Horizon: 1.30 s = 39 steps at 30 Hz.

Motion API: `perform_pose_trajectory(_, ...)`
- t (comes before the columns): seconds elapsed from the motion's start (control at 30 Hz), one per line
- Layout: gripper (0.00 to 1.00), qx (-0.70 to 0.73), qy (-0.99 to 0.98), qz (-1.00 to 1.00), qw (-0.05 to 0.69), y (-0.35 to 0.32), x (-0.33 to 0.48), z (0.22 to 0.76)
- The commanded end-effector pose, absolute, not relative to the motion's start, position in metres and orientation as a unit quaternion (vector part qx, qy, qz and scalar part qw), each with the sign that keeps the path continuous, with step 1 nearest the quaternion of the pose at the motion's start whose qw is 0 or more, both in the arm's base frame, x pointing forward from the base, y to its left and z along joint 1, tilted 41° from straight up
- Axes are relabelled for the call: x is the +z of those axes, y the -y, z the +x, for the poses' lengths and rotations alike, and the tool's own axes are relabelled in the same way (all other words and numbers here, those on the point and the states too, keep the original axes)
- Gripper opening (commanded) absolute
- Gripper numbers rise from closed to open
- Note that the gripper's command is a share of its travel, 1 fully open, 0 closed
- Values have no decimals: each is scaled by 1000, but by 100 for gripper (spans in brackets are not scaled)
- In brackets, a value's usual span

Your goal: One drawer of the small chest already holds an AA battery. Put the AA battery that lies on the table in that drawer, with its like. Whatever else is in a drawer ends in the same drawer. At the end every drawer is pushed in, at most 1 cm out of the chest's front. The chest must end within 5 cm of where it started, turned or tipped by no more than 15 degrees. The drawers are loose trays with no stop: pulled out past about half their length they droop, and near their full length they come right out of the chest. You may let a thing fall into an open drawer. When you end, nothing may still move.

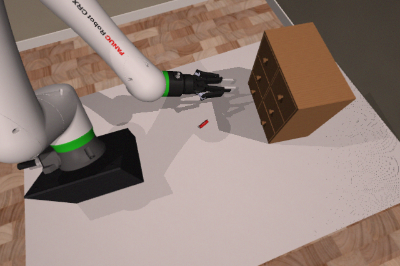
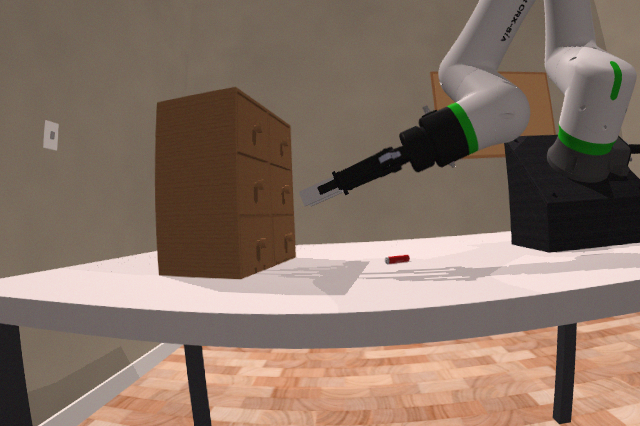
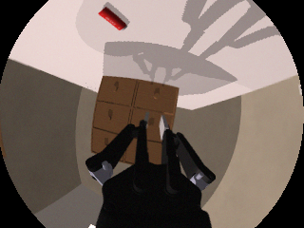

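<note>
The small wooden chest [image 1: 297, 82] stands on the white table at the right, its several drawers all pushed in, each with a small knob. It also shows in the exterior view [image 2: 222, 183] and in the wrist view [image 3: 135, 117]. The red AA battery [image 1: 202, 123] lies on the table between the robot base and the chest, also seen in the exterior view [image 2: 397, 259] and the wrist view [image 3: 114, 17]. My gripper [image 1: 230, 83] [image 2: 310, 197] hangs in the air a short way in front of the chest's drawer fronts, at about middle-row height. Its fingers stand a little apart and hold nothing.
The robot's black base [image 1: 87, 172] sits at the table's left side. A wall stands close behind the chest on the right. The table's edges run near the chest's far side.
</note>
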<state>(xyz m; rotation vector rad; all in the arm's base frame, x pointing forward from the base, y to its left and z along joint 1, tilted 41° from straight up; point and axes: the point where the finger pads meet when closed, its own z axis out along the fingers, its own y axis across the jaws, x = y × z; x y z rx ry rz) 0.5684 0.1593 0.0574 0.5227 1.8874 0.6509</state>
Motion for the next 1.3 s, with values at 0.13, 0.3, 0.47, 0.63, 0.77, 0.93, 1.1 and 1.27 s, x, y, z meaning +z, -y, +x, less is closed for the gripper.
perform_pose_trajectory(0.13, 20, 270, -784, 217, 515, -184, 25, 594)
perform_pose_trajectory(0.3, 20, 270, -784, 217, 515, -194, 14, 604)
perform_pose_trajectory(0.47, 20, 270, -784, 217, 515, -205, -1, 615)
perform_pose_trajectory(0.63, 20, 270, -784, 217, 515, -209, -6, 619)
perform_pose_trajectory(0.77, 20, 270, -784, 217, 515, -209, -6, 619)
perform_pose_trajectory(0.93, 20, 270, -784, 217, 515, -209, -6, 619)
perform_pose_trajectory(1.1, 20, 270, -784, 217, 515, -209, -6, 619)
perform_pose_trajectory(1.27, 20, 270, -784, 217, 515, -209, -6, 619)
